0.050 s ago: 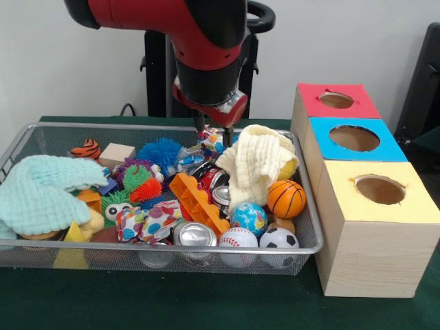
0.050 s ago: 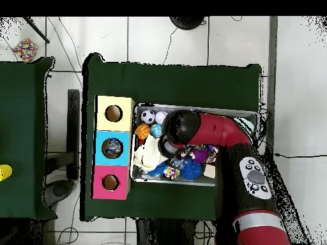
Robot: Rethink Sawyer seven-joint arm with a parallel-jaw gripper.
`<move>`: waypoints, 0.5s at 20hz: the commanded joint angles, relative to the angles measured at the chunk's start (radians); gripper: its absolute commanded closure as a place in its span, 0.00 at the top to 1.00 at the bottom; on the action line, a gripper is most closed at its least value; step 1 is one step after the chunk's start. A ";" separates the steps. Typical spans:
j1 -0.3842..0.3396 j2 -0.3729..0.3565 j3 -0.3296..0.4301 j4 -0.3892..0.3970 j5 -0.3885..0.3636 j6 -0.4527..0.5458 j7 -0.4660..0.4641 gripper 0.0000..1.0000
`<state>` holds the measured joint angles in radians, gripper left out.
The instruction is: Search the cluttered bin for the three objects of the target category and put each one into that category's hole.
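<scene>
A wire mesh bin (image 1: 41,134) holds mixed clutter. My gripper (image 1: 214,133) hangs low over the bin's far middle. Its two fingers stand apart on either side of a small polka-dot pouch (image 1: 212,142), so it is open. Right of it lies a cream cloth (image 1: 256,161) and just below it a crushed can (image 1: 218,187). Beside the bin stand three boxes with round holes: red (image 1: 336,100), blue (image 1: 355,138) and yellow (image 1: 379,189). From overhead the arm (image 2: 211,131) covers the bin's middle, and something shows inside the blue box's hole (image 2: 113,147).
Near the front right lie a basketball (image 1: 286,198), globe ball (image 1: 248,217), baseball (image 1: 238,240) and soccer ball (image 1: 278,239). A silver can (image 1: 194,234), orange plastic block (image 1: 198,203), blue spiky ball (image 1: 159,152) and teal cloth (image 1: 41,189) fill the rest.
</scene>
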<state>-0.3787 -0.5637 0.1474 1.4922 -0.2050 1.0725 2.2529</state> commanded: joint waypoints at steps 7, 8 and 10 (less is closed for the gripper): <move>0.093 0.061 -0.077 -0.067 -0.064 0.031 0.096 1.00; 0.102 0.062 -0.087 -0.071 -0.068 0.035 0.101 1.00; 0.125 0.066 -0.107 -0.083 -0.073 0.044 0.110 1.00</move>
<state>-0.2898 -0.5471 0.0849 1.4471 -0.2155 1.0837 2.2529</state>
